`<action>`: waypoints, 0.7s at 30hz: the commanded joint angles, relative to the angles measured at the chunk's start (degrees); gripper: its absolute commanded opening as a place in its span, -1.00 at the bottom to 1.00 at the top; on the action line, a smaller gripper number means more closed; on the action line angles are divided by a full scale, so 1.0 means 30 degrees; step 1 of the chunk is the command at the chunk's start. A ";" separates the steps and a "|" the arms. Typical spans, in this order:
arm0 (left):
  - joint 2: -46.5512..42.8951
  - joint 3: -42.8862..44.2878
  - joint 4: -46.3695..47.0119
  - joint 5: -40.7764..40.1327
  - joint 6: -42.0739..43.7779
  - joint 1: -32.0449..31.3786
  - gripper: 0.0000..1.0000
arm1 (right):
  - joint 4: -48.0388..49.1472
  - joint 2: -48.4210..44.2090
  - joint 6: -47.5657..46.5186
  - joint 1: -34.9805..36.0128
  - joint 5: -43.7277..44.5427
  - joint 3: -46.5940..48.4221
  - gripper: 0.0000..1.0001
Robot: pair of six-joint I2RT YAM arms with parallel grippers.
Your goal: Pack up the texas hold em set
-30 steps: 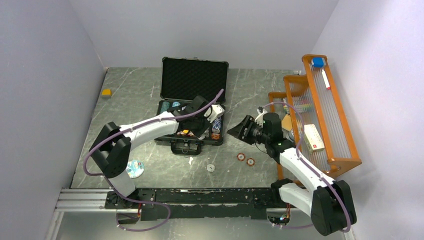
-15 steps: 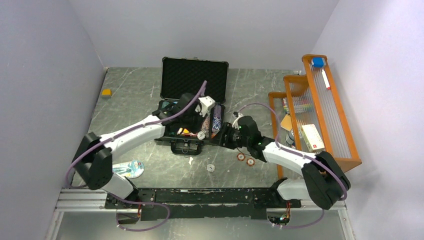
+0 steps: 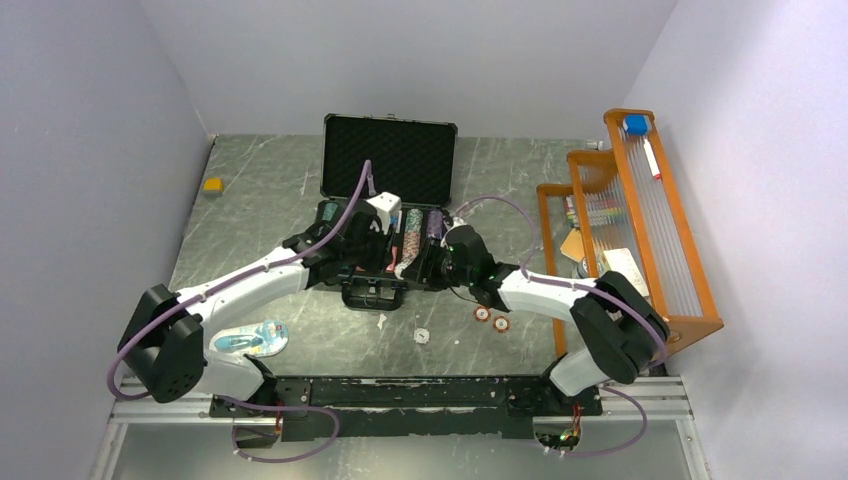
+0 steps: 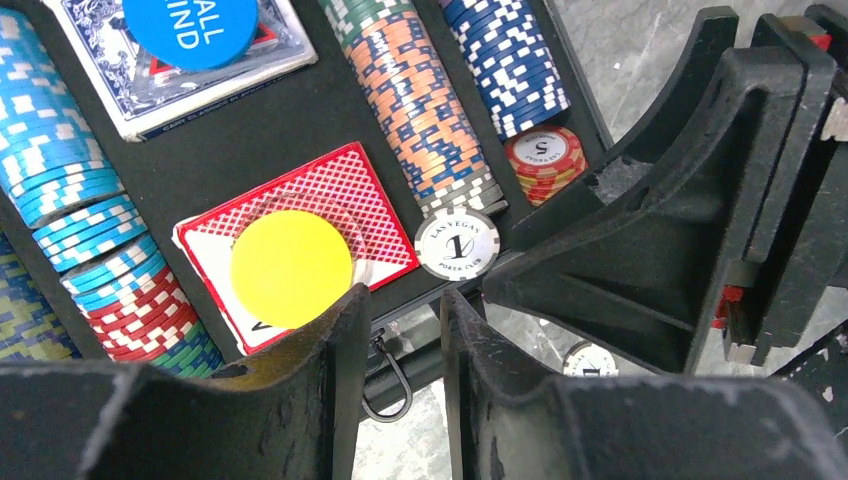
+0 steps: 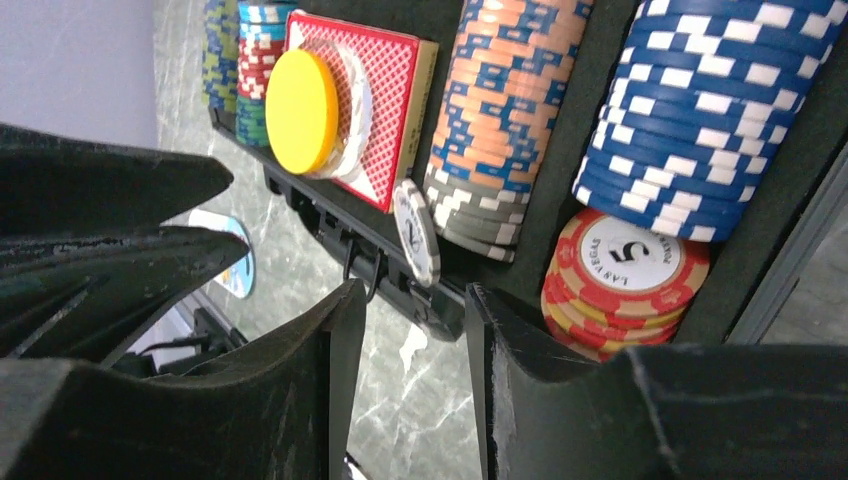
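Observation:
The black briefcase [image 3: 389, 160] lies open mid-table, its foam tray holding rows of striped poker chips [image 4: 425, 100]. A yellow disc [image 4: 290, 268] rests on the red deck [image 4: 375, 195], and a blue disc [image 4: 190, 25] on the blue deck [image 4: 130, 95]. A white "1" chip [image 4: 457, 243] stands on edge at the tray's front wall, beside a short red "5" stack [image 5: 625, 270]. My left gripper [image 4: 405, 330] hovers open over the front edge, nothing between its fingers. My right gripper [image 5: 415, 340] is open and empty at the front right corner, close to the left one.
Two red chips [image 3: 491, 318] and a small white disc [image 3: 421, 335] lie on the table in front of the case. A blister-packed item [image 3: 250, 338] sits near the left arm's base. The orange rack [image 3: 640, 220] stands along the right wall, a small yellow object [image 3: 212, 184] at far left.
The right gripper swung left from beside the rack to the case's front right corner and narrowed its jaws. The left gripper moved left and rose a little and opened a little.

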 commanded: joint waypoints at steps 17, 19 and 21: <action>-0.1744 -0.0161 0.0917 -0.0630 -0.1189 0.0783 -0.27 | 0.2431 0.1397 -0.0080 0.0378 0.1819 0.0225 -0.59; -0.1930 -0.0086 0.0758 -0.0677 -0.1203 0.0821 -0.27 | 0.2813 0.1237 -0.0417 0.0378 0.1773 0.0123 -0.71; -0.2117 0.0092 0.0577 -0.0771 -0.1255 0.0869 -0.27 | 0.3143 0.0928 -0.0925 0.0393 0.1784 0.0036 -0.84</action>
